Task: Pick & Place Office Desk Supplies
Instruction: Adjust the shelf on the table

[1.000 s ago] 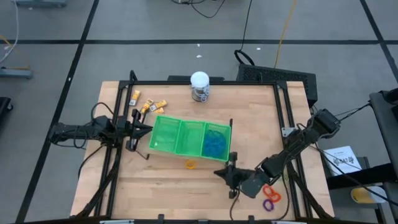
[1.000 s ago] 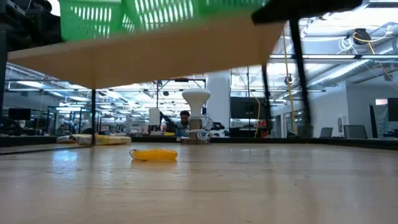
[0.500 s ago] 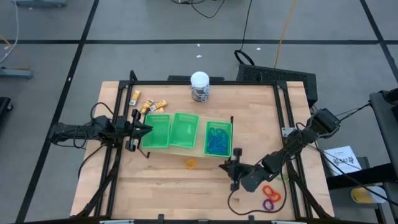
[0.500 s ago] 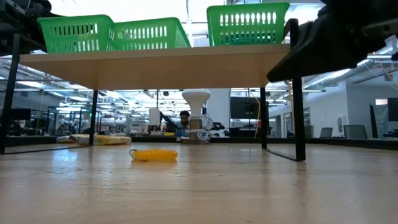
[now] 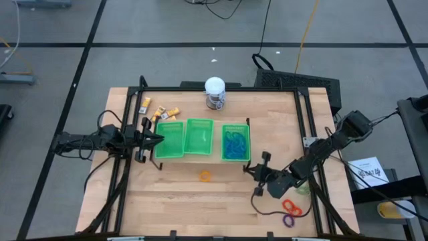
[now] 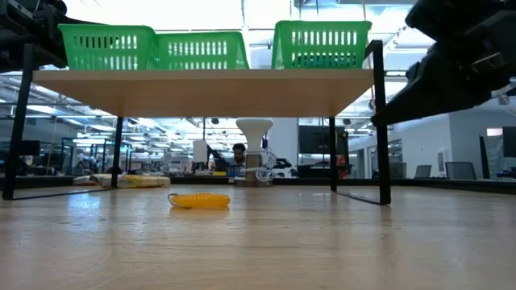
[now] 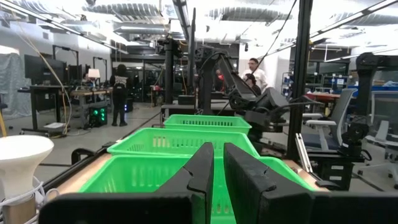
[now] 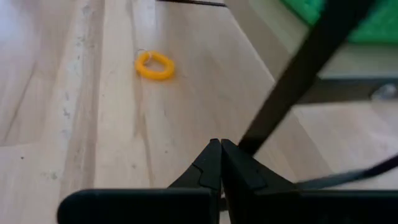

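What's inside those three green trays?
From above, the green tray nearest the right arm holds a heap of thin blue loops. The other two trays look empty. Anything beneath the loops is covered.

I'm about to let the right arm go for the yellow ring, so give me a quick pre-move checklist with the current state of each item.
1. Yellow ring lying free on the table: ok.
2. Right gripper clear of the ring but holding the stand's leg: not ok.
3. Right fingers open for a pick: not ok, they are shut.
4. Green trays level on their stand: ok.
5. Left gripper slightly open at the trays' left end; whether it grips the rim: cannot tell.
6. Orange and purple rings beside the right arm, out of the path: ok.
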